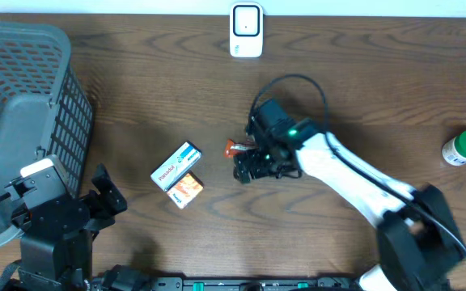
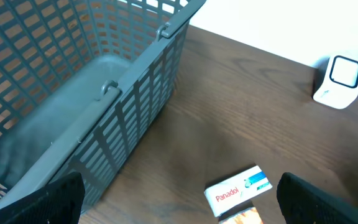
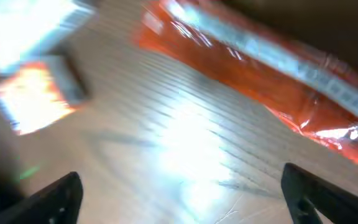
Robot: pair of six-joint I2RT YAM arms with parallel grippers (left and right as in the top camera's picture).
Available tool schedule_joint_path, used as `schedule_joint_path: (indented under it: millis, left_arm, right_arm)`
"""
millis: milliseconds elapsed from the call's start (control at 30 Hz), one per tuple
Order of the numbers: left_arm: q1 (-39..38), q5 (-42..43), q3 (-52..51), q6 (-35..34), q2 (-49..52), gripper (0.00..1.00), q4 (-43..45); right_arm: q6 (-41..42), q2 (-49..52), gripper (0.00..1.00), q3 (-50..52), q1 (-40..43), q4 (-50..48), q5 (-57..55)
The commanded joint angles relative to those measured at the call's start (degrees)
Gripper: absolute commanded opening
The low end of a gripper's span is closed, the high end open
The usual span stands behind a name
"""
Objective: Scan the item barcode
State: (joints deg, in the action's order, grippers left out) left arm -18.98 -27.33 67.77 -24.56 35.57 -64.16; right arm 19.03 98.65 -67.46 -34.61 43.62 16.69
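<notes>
Grey mesh basket (image 1: pixel 63 121) at nine o'clock looks empty; orange packet (image 1: pixel 231 147) lies roughly nine-to-three on the table (image 1: pixel 362 81) beside the released right claw (image 3: pixel 182 196), left claw (image 2: pixel 182 196) likewise released.

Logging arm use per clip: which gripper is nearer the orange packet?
Right. The right gripper sits open just beside the orange packet; the left gripper hangs far off, by the basket.

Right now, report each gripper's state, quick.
Left gripper: open, empty.
Right gripper: open, orange packet ahead of it, not gripped.
</notes>
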Motion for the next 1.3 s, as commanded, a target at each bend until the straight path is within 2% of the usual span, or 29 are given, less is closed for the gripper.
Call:
schedule_joint_path:
  millis: [0,100,300,400,433,467,500,533,567,600,833,1267]
  left_arm:
    - [-0.07,-0.35,0.72,0.33,-0.04,0.98,-0.11]
    - [-0.07,-0.35,0.72,0.33,-0.04,0.98,-0.11]
    - [-0.07,-0.35,0.72,0.33,-0.04,0.98,-0.11]
    - [-0.07,-0.35,0.72,0.33,-0.04,0.98,-0.11]
    - [-0.07,-0.35,0.72,0.33,-0.04,0.98,-0.11]
    - [-0.07,-0.35,0.72,0.33,-0.04,0.98,-0.11]
    - [-0.07,-0.35,0.72,0.33,-0.04,0.98,-0.11]
    - [-0.07,-0.35,0.72,0.33,-0.04,0.98,-0.11]
    - [-0.07,-0.35,0.72,0.33,-0.04,0.98,-0.11]
    - [-0.07,-0.35,0.72,0.33,-0.04,0.98,-0.11]
    - [-0.07,-0.35,0.72,0.33,-0.04,0.98,-0.11]
    - [-0.07,-0.35,0.72,0.33,-0.04,0.98,-0.11]
  right_arm:
    - [-8.22,-5.29,0.99,-1.55,0.85,1.07,3.08]
    - [-12.41,-5.55,0.99,-1.53,2.23,1.14,2.86]
    - [-12.68,-1.64,0.99,-1.49,8.33,0.07,-4.46]
    - [-12.66,0.33,0.93,-1.49,11.23,-2.64,-4.42]
    - [-12.13,1.22,0.86,-1.49,12.46,-3.85,-4.39]
    - [-11.32,2.08,0.74,-1.49,13.44,-4.87,-4.39]
    - [-10.49,3.08,0.54,-1.49,14.32,-5.84,-4.39]
    - [-9.57,3.96,0.43,-1.49,14.99,-6.69,-4.37]
    - [-7.28,6.36,0.14,-1.49,16.17,-8.17,-4.31]
    - [-6.23,7.85,0.02,-1.49,16.55,-8.55,-3.96]
    - [-5.81,12.79,0.01,-1.49,15.63,-7.50,-1.40]
    - [-5.77,12.61,0.01,-1.51,14.47,-2.75,3.69]
